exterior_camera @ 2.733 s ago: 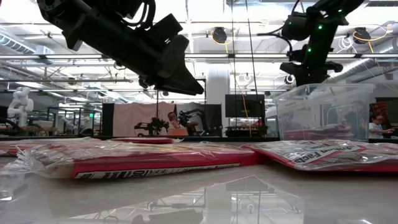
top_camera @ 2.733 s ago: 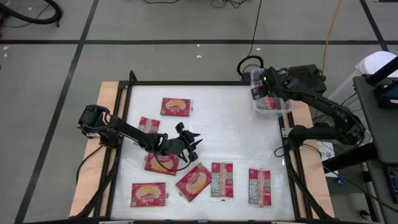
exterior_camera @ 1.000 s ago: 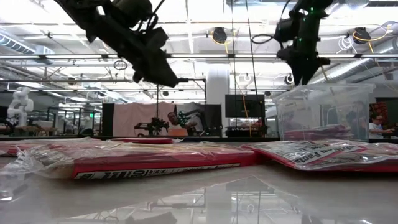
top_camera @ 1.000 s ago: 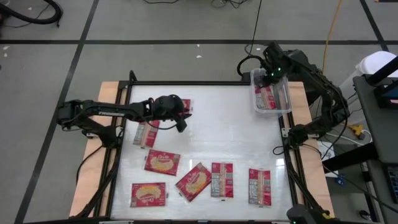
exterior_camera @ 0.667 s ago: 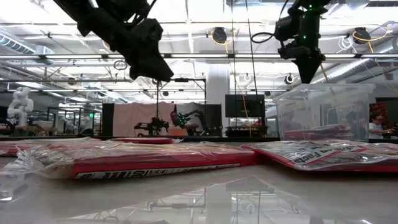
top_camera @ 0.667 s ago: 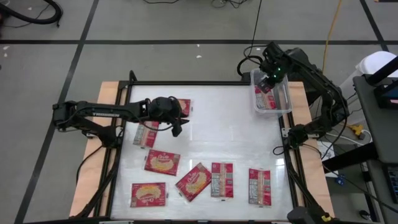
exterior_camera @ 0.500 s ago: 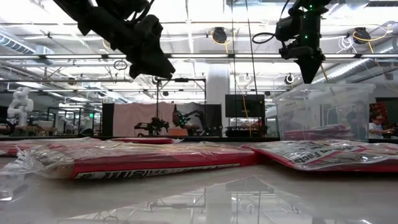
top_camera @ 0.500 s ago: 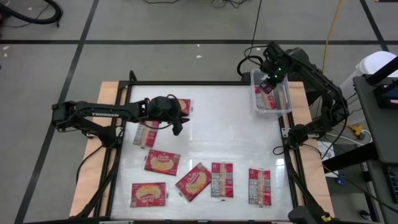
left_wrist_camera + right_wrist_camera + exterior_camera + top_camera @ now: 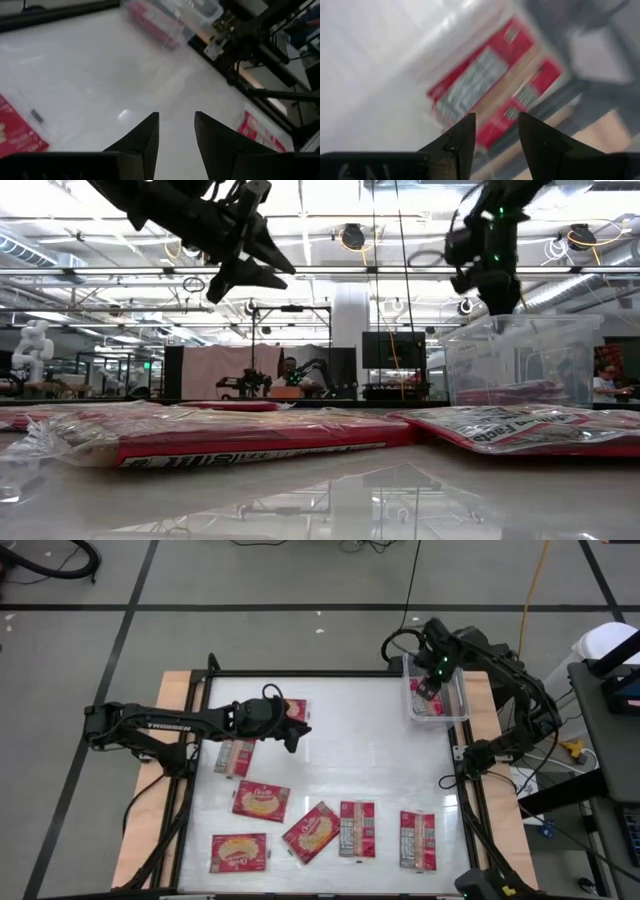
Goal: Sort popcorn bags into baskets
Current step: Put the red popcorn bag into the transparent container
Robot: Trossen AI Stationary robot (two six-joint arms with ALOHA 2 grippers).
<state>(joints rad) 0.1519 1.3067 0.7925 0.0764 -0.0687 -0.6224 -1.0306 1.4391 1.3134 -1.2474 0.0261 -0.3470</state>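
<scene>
Table [image 9: 380,755]: white top carrying loose packets toward the left and near edges, the bin at the far right corner
Left arm [image 9: 160,723]: reaches from the left edge toward the far-left packets; left gripper [image 9: 297,730] hangs above the table beside the far packet, fingers a little apart with bare table showing between them in its wrist view, holding nothing
Right arm [image 9: 520,690]: bends over the far right corner; right gripper [image 9: 428,680] hangs over the bin, fingers slightly parted and empty, packets in the bin visible through the gap in its wrist view
Bin [image 9: 456,712]: clear plastic, long axis running from the far edge toward the near edge; red packets [image 9: 470,85] lie flat inside, grey printed panel up, at least two by my count
Done so far: a small share, judging by what sits in the bin
Left to do: seven loose packets on the table
Far packet [image 9: 292,706]: partly under the left gripper, long axis across the table
Packet by left arm [image 9: 234,756]: long axis far to near
Popcorn-face packet [image 9: 261,801]: long axis across the table
Near-left packet [image 9: 238,852]: long axis across
Tilted packet [image 9: 311,832]: lies diagonally
Two panel-up packets [image 9: 357,829] and [image 9: 417,839]: side by side, well apart, long axes far to near
</scene>
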